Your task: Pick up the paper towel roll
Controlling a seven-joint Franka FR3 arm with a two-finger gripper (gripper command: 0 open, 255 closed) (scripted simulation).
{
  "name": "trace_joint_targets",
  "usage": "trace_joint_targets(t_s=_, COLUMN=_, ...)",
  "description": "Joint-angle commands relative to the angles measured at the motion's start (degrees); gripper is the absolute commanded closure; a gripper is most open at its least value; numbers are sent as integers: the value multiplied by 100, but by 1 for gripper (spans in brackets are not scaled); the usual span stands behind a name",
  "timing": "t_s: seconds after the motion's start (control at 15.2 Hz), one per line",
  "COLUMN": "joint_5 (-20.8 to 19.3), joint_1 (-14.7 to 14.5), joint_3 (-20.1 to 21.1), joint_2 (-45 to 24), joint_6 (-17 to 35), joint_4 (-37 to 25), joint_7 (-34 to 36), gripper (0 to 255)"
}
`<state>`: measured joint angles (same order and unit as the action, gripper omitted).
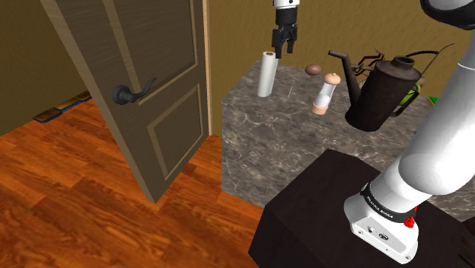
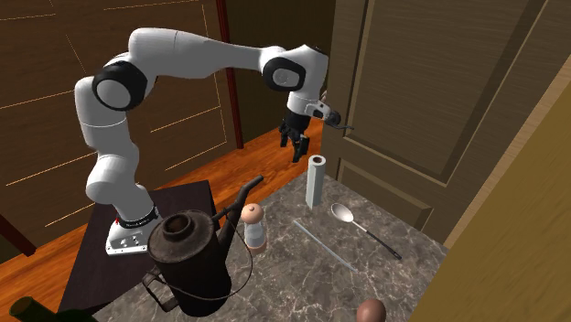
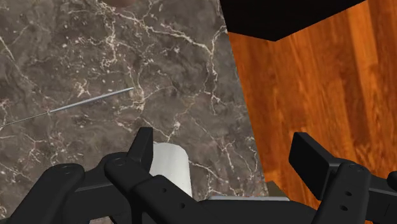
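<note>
Counter [image 1: 266,145]: 1 paper towel roll [image 1: 266,74], 1 kettle [image 1: 384,91], 1 grinder [image 1: 326,94]; claw [image 1: 283,50] spread.

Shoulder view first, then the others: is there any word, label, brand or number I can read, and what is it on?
On the black band at the arm's base: a line of white lettering, too small to read.
On the paper towel roll, the dark kettle and the grinder: no text or labels.
Nothing else bears any writing or numbers.

Wood floor [image 1: 91,175]; brown panelled door [image 1: 129,84]; marble counter [image 1: 274,145]
</note>
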<state>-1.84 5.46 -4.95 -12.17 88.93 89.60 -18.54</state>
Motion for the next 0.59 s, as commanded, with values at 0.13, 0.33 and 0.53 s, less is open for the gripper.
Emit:
trace_joint_targets(t_s=0.13, joint_5=209, joint_1=151, joint_3=-27, joint_2=-1103, joint_6=-400, joint_4=-1486, joint_7=-203, gripper=0)
trace_joint_targets(t_s=0.33, joint_5=372, joint_1=301, joint_3=-11, joint_2=-2166, joint_6=-944, joint_4=-3075, joint_7=-305, gripper=0)
trace_joint_targets(t_s=0.53, joint_5=379, joint_1=312, joint_3=-2, joint_2=-2220, joint_6=-817, joint_4=-3001, joint_7=-310, gripper=0)
